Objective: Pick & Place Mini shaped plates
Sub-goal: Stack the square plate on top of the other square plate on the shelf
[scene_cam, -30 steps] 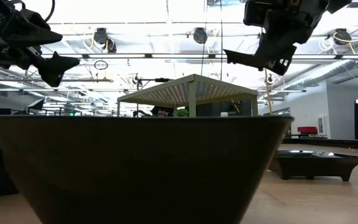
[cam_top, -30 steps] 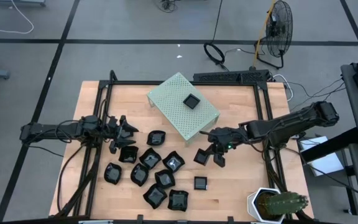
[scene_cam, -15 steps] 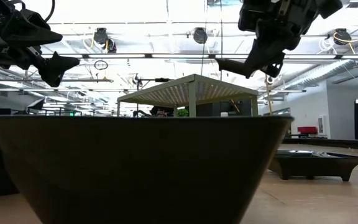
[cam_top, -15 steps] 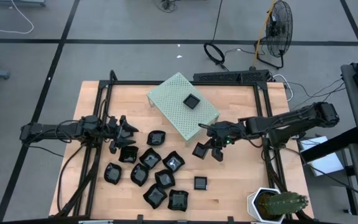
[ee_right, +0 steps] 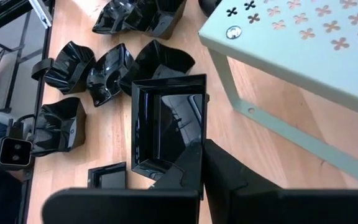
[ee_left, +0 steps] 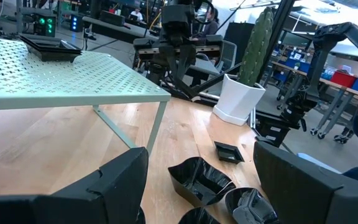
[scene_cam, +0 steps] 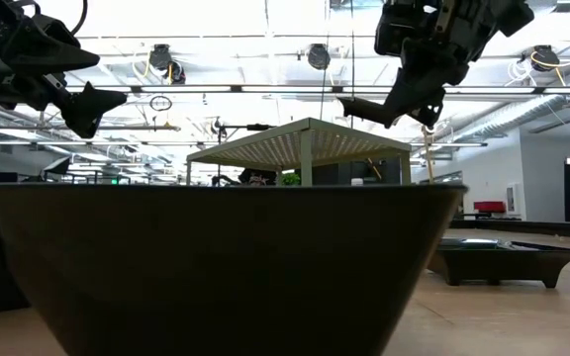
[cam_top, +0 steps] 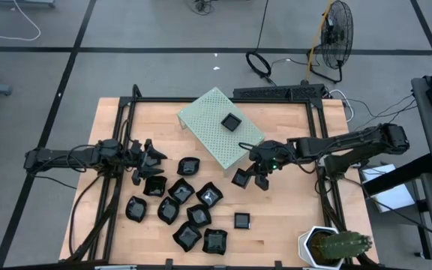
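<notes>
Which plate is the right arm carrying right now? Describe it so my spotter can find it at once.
Start at the pale green perforated stand in the middle of the table, then look just off its corner nearest the right arm. There the right gripper is shut on a small square black plate by its rim. Unlike the other plates, it is lifted off the wood, apart from the cluster.

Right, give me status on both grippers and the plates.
Right gripper shut on square plate, airborne beside pale green perforated stand. Left gripper open, waiting by plate cluster. One plate on stand.
</notes>
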